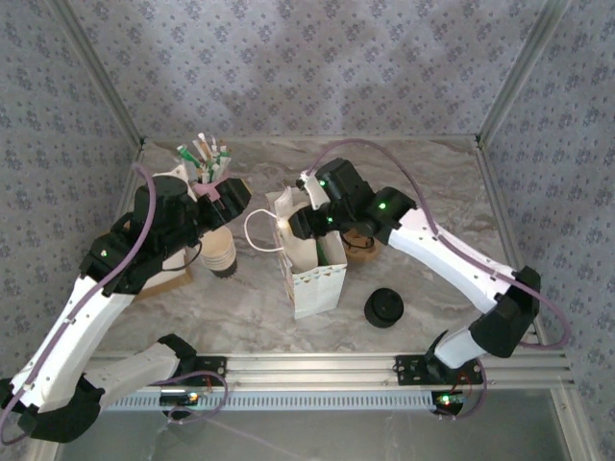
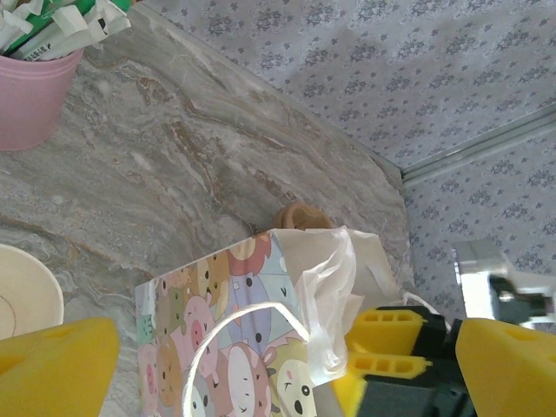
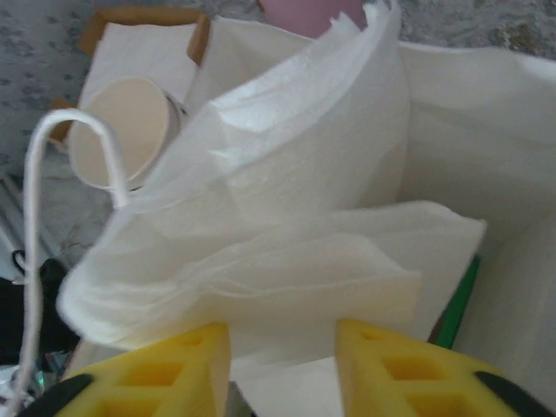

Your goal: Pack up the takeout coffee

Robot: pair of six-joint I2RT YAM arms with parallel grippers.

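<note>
a grey-brown marbled table (image 1: 432, 182) sits inside a booth of pale floral wallpaper (image 1: 288, 58) with metal corner rails. a white paper bag (image 1: 314, 280) printed with cartoon animals stands upright at the centre. the right gripper (image 3: 282, 365) is at the bag's mouth, fingers narrowly parted, with a folded white napkin (image 3: 287, 226) just past their tips. a dark shape (image 1: 332, 254) inside the bag may be the takeout coffee, too hidden to be sure. the left gripper (image 2: 282, 369) is spread wide, holding nothing, above a stack of cups (image 1: 221, 254). a pink pot of sachets (image 1: 207, 165) stands behind, and a pile of black lids (image 1: 384, 307) sits right of the bag.
</note>
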